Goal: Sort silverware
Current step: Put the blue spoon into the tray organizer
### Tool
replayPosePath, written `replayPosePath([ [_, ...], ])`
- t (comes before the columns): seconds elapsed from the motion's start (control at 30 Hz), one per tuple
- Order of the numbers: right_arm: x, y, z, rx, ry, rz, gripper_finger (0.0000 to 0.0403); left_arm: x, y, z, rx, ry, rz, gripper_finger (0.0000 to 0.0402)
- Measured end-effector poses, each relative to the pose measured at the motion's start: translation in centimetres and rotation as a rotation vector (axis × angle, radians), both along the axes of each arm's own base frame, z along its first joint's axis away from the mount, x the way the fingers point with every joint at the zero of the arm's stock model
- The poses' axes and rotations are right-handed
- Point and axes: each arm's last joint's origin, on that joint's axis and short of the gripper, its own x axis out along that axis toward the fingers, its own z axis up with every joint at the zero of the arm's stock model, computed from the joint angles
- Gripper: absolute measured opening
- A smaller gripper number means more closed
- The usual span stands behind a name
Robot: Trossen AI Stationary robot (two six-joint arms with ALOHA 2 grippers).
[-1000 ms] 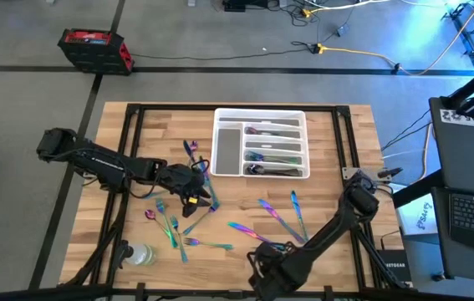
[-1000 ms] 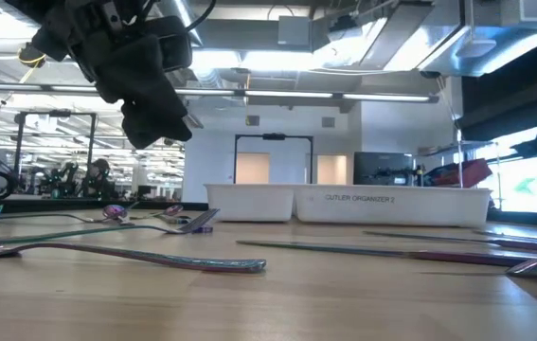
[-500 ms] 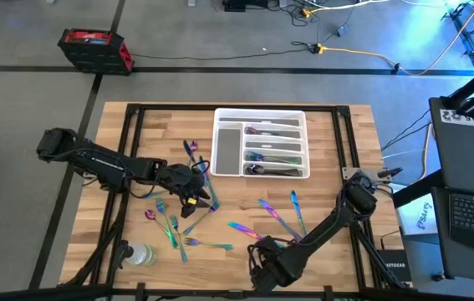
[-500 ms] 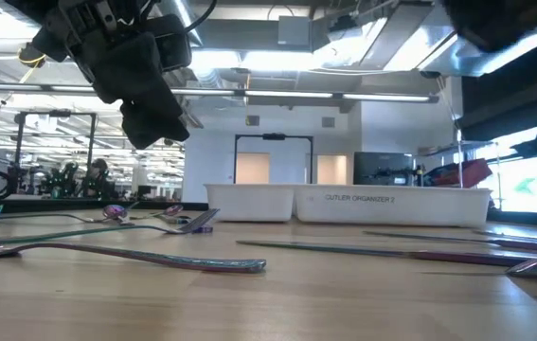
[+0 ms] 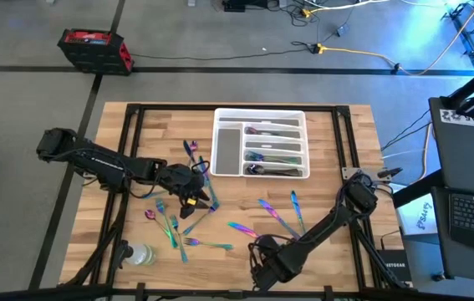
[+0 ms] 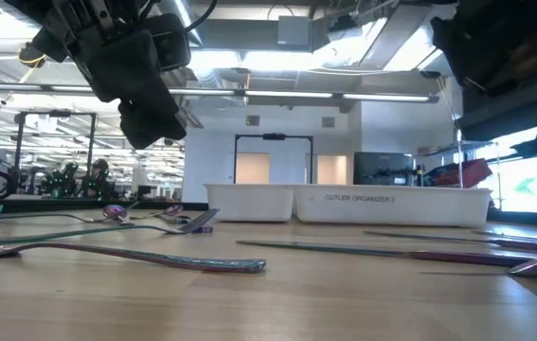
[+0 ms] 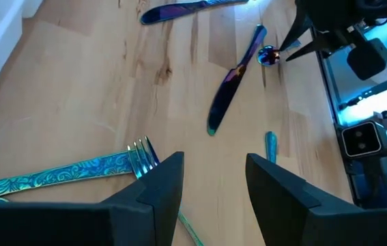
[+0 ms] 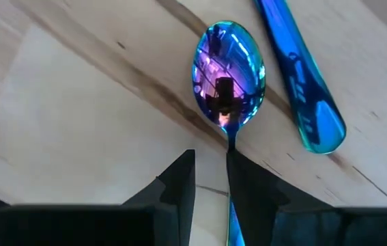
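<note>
Iridescent blue-purple spoon (image 8: 228, 74), teal patterned fork (image 7: 63, 171), white tray (image 5: 260, 143).

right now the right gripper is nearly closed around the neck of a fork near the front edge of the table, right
Not a fork: the right wrist view shows the right gripper nearly closed around the neck of a spoon, its bowl showing past the fingertips. The rest holds.

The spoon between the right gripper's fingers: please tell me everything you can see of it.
The spoon is glossy rainbow metal, its oval bowl mirroring blue, purple and pink. Its thin neck runs down between the right gripper's dark fingers, which are nearly closed around it. It lies on the wooden table, near the front edge. A blue handle lies beside it, apart.
</note>
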Motion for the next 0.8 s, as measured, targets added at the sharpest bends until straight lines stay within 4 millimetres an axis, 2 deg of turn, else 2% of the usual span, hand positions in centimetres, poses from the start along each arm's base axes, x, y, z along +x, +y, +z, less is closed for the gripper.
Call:
replayPosePath([
  [0.27, 0.5, 0.0, 1.5, -0.042, -0.027, -0.011, 0.0072, 0.0, 0.0, 0.0, -0.005, 0.0, -0.007, 0.0145],
  [0.63, 0.2, -0.2, 1.4, -0.069, -0.004, -0.014, 0.0072, 0.0, 0.0, 0.0, 0.007, -0.004, -0.017, 0.0145],
  [0.8, 0.1, -0.3, 0.5, -0.067, -0.023, -0.013, 0.0072, 0.0, 0.0, 0.0, 0.009, -0.004, -0.018, 0.0145],
])
